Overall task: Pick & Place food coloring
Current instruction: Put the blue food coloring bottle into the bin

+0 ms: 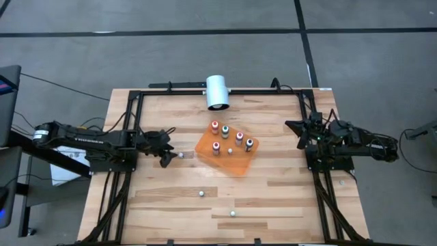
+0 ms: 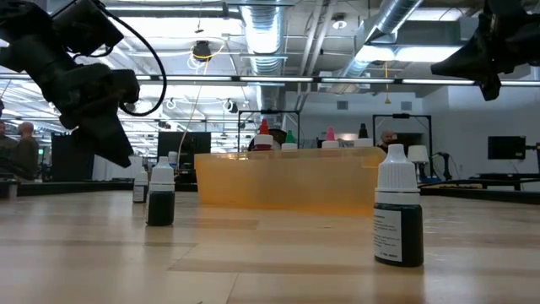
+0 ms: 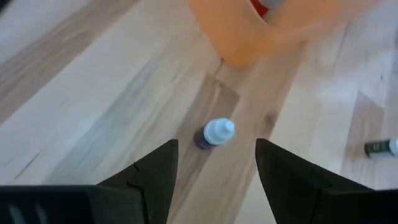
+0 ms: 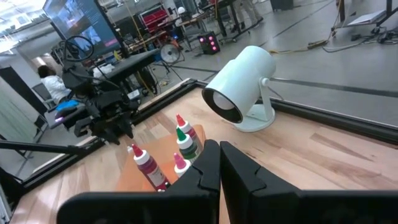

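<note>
Overhead, the wooden table (image 1: 273, 198) held an orange tray (image 1: 235, 162) with food coloring bottles (image 1: 232, 139) standing in it (three more stood loose on the wood). The left gripper (image 1: 168, 156) hung spread apart above a loose bottle (image 3: 213, 133). The right gripper (image 1: 298, 134) waited pressed together near the table's right edge. Behind was a big workshop with ceiling pipes (image 2: 396, 17).
</note>
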Available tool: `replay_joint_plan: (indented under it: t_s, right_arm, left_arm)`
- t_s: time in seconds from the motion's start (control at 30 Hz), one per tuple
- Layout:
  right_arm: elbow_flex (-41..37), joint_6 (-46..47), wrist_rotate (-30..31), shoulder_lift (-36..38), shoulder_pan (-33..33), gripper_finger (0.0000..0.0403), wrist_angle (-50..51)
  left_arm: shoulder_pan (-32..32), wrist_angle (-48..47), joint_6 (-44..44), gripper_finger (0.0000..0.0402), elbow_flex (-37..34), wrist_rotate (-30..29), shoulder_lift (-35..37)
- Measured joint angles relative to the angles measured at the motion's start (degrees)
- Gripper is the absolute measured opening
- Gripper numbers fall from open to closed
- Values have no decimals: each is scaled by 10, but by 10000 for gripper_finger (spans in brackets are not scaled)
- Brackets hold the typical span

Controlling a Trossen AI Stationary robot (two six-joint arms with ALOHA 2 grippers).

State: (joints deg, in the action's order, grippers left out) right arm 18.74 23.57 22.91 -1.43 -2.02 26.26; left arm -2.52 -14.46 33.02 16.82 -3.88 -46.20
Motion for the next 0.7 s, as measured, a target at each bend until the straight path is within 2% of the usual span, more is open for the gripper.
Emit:
replay_joint_plan:
  t_s: [0.17,0.37,0.57,0.7]
  right_arm:
    - [0,0,0,0,0,1,0]
    - [0,0,1,0,0,1,3]
    - [0,0,1,0,0,1,15]
    - [0,0,1,0,0,1,20]
  left_arm:
    - [15,0,-21,206,0,-15,-14]
    - [28,11,-40,206,0,-16,-66]
    - [29,50,-50,206,0,-53,-115]
    - [29,88,-68,206,0,-40,-143]
